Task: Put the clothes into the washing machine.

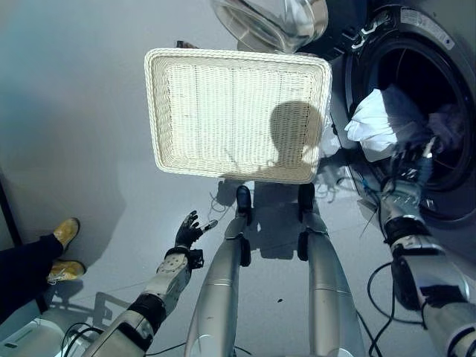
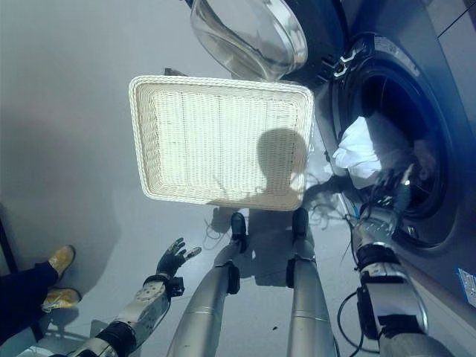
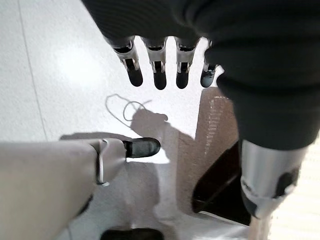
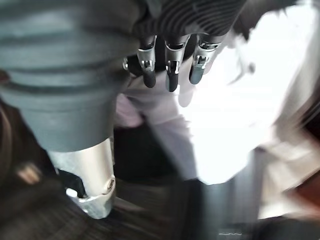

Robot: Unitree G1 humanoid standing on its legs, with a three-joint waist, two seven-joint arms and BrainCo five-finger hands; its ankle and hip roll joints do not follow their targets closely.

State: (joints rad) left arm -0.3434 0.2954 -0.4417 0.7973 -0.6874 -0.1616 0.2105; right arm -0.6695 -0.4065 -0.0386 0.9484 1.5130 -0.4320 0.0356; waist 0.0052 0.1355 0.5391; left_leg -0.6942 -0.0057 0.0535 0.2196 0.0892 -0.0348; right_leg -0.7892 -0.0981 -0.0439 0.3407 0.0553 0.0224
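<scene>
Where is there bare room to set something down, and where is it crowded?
The wicker basket is bare inside. Open floor lies to its left, bordered by a person's shoes and the open left hand. Crowded: the washer drum opening, holding white clothes and the right hand.

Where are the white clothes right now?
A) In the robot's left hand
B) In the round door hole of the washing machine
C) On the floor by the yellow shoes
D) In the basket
B: the white clothes sit in the washing machine opening, by the right hand, while the wicker basket holds nothing and the left hand hangs open over the floor.
</scene>
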